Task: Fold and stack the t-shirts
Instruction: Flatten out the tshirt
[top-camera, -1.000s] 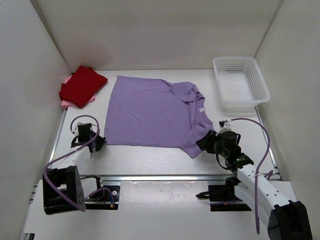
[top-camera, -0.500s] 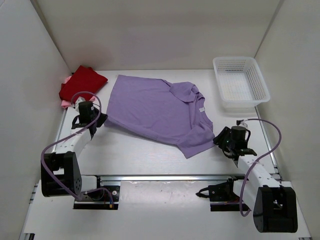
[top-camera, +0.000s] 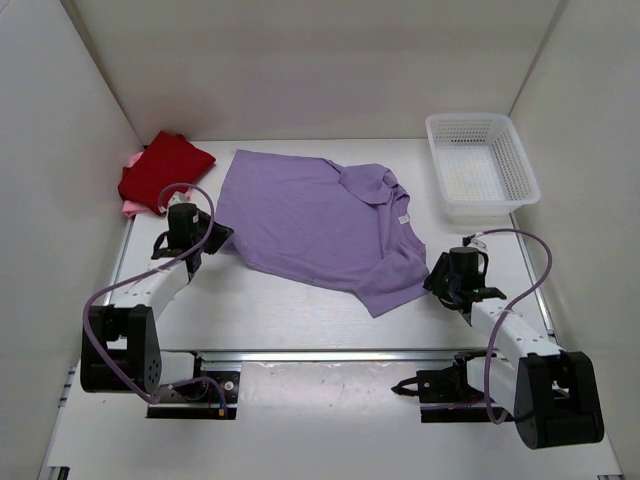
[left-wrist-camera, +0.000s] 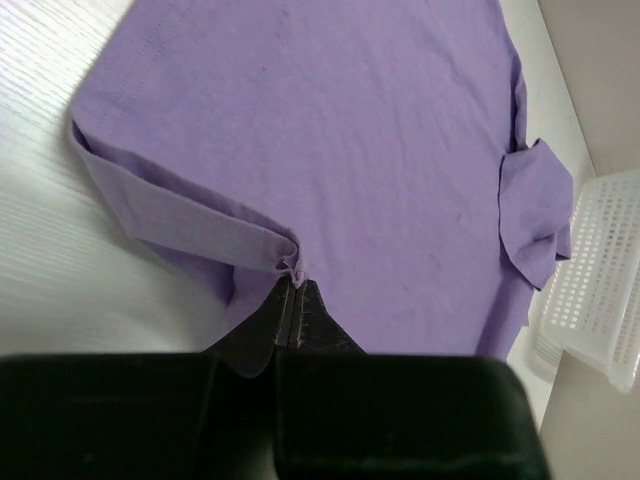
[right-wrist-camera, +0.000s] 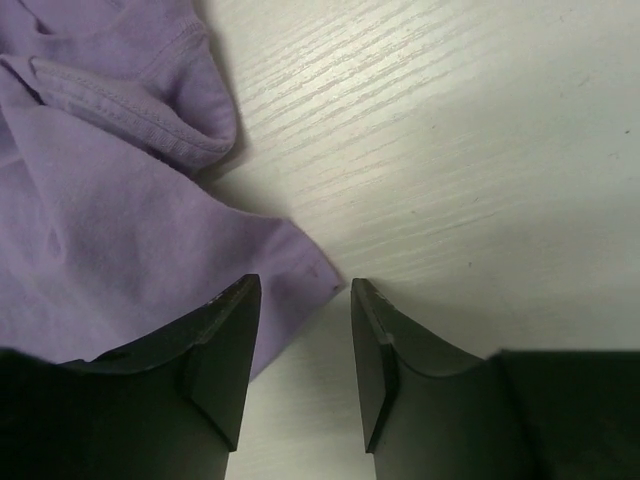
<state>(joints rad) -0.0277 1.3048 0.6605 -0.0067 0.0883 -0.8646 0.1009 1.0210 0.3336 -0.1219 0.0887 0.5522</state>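
Note:
The lavender t-shirt (top-camera: 315, 220) lies spread across the middle of the table, its near-left corner pulled up off the surface. My left gripper (top-camera: 214, 238) is shut on that corner, and the left wrist view shows the bunched hem of the shirt (left-wrist-camera: 330, 150) pinched at the left gripper's (left-wrist-camera: 293, 283) tips. My right gripper (top-camera: 438, 276) stands open at the shirt's near-right corner. Seen from the right wrist, that corner of the shirt (right-wrist-camera: 100, 210) lies flat between the right gripper's (right-wrist-camera: 300, 288) fingers, ungripped. A folded dark red t-shirt (top-camera: 165, 168) rests on a pink t-shirt (top-camera: 131, 207) at the far left.
A white mesh basket (top-camera: 524, 170) stands at the far right, also visible in the left wrist view (left-wrist-camera: 600, 290). White walls close in the table on the left, back and right.
My left gripper has closed on the shirt's near-left corner and carried it away from the near edge, skewing the hem. My right gripper has drawn back to the right, off the shirt, and is about as far open as before.

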